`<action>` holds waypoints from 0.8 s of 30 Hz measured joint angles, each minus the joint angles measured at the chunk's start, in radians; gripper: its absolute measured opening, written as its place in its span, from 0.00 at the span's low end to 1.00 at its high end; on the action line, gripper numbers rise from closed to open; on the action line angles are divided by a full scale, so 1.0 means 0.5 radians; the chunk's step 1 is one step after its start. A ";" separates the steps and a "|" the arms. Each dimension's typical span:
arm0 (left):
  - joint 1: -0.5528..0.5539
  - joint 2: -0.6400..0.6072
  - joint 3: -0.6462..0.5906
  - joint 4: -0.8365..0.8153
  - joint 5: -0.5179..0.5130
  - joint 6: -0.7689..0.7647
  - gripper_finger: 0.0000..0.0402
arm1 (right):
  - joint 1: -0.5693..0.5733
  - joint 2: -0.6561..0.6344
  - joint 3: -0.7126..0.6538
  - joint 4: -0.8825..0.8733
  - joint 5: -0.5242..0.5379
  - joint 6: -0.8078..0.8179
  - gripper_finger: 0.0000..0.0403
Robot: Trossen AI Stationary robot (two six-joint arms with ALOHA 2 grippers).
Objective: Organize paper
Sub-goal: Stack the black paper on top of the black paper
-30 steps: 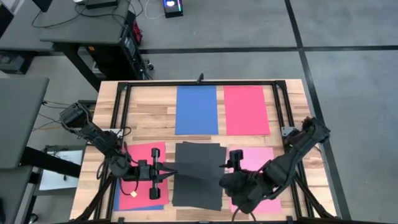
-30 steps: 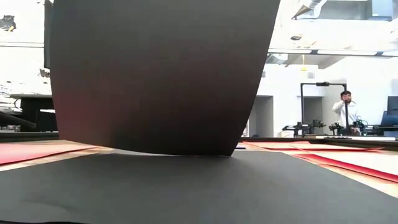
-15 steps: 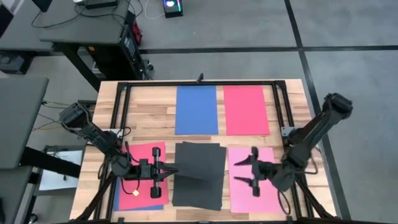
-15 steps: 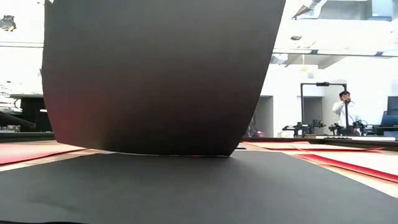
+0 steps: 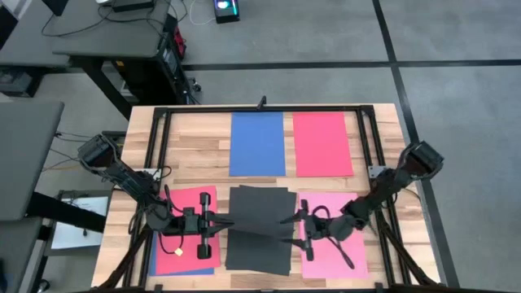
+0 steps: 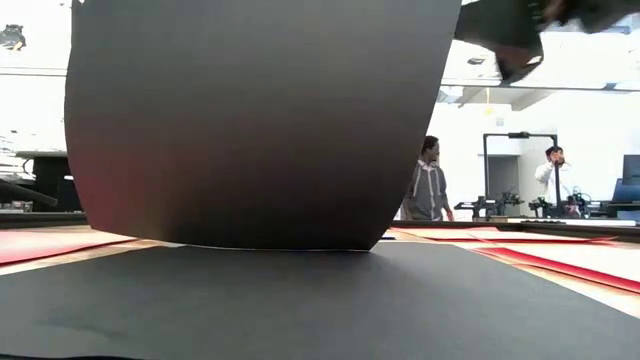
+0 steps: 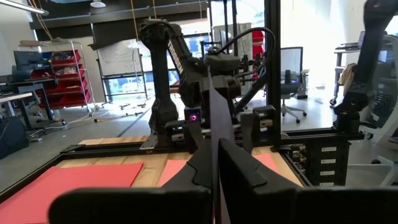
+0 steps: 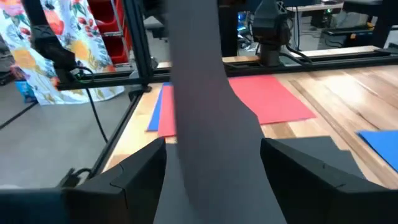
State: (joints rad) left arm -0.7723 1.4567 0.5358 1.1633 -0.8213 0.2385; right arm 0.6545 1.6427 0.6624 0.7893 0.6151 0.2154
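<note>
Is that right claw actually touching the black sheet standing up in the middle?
Apart. The right wrist view shows the black sheet running between the right gripper's spread fingers with gaps on both sides.

The high camera looks straight down on the whole table [image 5: 195,155], the arms entering from 9 and 3 o'clock. The low camera sits at tabletop level, very near the raised black sheet [image 6: 260,120], facing the room beyond. Each wrist camera looks along its fingers at that same sheet, toward the opposite arm.
</note>
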 joint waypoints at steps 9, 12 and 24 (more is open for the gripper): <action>0.000 0.000 0.000 -0.012 -0.003 -0.014 0.00 | -0.132 0.132 0.209 -0.057 -0.190 -0.029 0.61; 0.000 0.000 0.000 -0.013 0.002 -0.016 0.00 | -0.151 0.128 0.211 -0.057 -0.189 -0.078 0.53; 0.088 0.000 0.000 -0.053 0.187 -0.110 0.00 | -0.145 0.124 0.275 -0.090 -0.184 -0.323 0.02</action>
State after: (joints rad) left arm -0.7284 1.4567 0.5358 1.1369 -0.7278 0.1836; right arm 0.5822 1.7049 0.8001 0.7441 0.5229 0.0541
